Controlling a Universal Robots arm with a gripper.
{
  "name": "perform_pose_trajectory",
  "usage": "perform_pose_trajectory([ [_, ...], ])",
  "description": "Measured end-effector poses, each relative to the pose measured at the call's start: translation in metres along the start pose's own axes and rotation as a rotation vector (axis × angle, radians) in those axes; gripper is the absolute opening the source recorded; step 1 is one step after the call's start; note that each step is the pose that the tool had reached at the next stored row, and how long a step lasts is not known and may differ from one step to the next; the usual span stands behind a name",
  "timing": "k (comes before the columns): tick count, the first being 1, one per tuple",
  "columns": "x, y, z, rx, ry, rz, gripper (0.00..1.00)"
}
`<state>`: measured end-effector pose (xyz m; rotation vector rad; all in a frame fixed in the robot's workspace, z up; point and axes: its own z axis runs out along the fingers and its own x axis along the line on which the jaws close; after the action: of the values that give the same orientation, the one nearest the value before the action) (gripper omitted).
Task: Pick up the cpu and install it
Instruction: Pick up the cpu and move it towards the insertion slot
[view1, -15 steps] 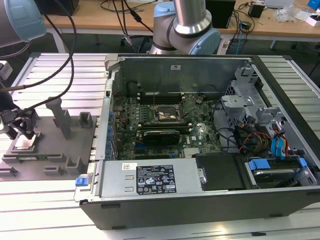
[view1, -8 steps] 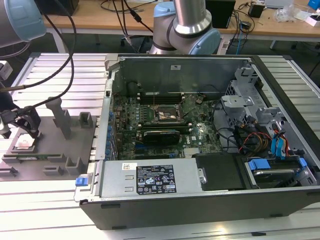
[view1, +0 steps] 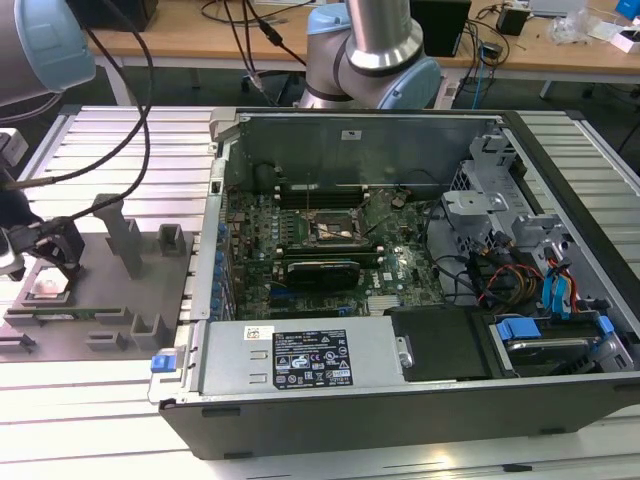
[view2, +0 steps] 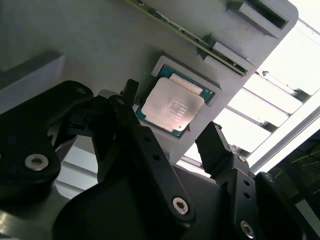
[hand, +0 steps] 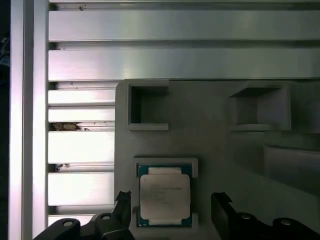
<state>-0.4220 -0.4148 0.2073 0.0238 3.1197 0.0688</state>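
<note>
- The cpu (hand: 165, 196) lay flat in a shallow recess of the grey fixture plate (hand: 210, 145), silvery lid up, with a thin green rim showing around it in both wrist views.
- That plate sat on the slatted aluminium table (view1: 100, 400), at the exterior view's left, right beside the open computer case (view1: 400, 300) with the socket (view1: 335, 225) on its board.
- The end effector (hand: 171, 205) hung just above the chip, released: its two black fingers (hand: 222, 207) stood spread, one on each side, and neither seemed to touch the chip.
- To my eye the chip would be light and stiff, with a smooth metal lid that could slip under a loose pinch.
- I would call it fragile too: the underside contacts and thin board edge would not forgive scraping or a drop.
- The sensible hold looked to be on two opposite edges of the board, squarely, with the chip kept level.
</note>
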Motion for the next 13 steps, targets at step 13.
perform_pose_trajectory([
  [13,0.0037,0.002,0.0201,0.0013,0.0007,-0.017,0.65],
])
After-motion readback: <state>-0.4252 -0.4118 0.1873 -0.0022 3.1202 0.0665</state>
